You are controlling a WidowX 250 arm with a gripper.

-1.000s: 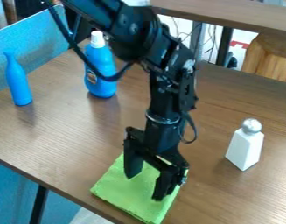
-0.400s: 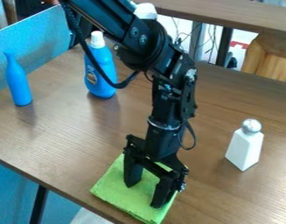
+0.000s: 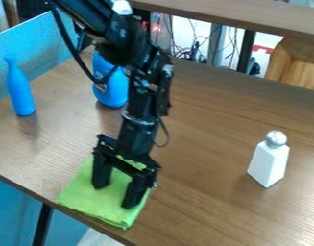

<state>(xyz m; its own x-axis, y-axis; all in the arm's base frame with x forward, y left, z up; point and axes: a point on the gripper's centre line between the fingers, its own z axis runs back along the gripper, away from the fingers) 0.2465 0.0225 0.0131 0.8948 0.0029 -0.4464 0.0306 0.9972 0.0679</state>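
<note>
Close to the table's (image 3: 204, 192) near edge, the black gripper (image 3: 115, 194) stands open, its two fingers apart and pointing down on the green cloth (image 3: 85, 197), which lies flat at that edge. Beyond the arm is a larger blue bottle (image 3: 114, 93), its small dark-and-orange label partly hidden, the print too small to read. Farther left stands a slim, plain blue bottle (image 3: 19, 91); well apart, at right, a plain white bottle (image 3: 269, 163) with a silver, rounded top.

Black robot arm (image 3: 128, 44) slanting in from upper left, gripper (image 3: 115, 193) hanging down, fingers (image 3: 101, 176) spread apart
</note>
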